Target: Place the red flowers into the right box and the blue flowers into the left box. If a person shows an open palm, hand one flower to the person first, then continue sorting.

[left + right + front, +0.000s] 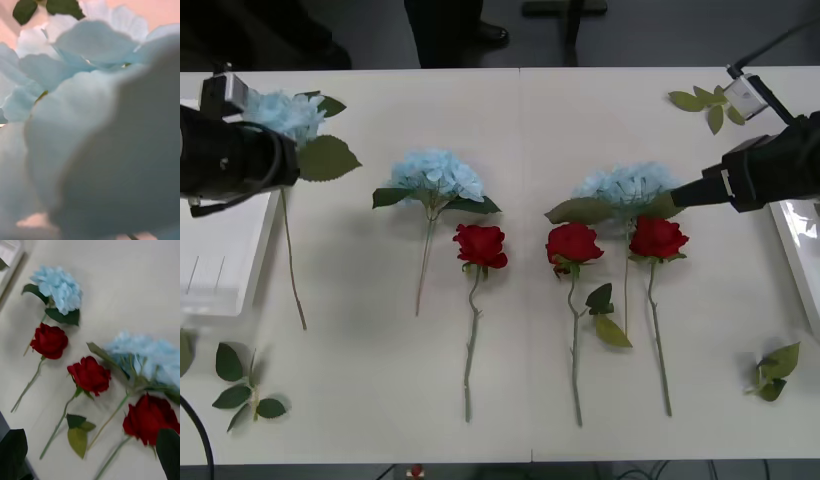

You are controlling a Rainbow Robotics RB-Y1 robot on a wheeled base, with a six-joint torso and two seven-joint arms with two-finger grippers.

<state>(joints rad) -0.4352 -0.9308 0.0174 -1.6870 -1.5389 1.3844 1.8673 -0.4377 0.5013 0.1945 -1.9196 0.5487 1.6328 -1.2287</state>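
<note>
A blue flower is pressed against the left gripper beside the left box — jaw state cannot be told — while the right gripper hovers by a red flower, presumably for pickup.

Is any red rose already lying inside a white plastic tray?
No: the front view shows three red roses, all on the table.

The left arm covers part of the leftmost blue flower. Both boxes, the left and the right, run off the picture's edges. Blurred petals crowd the left wrist view.
</note>
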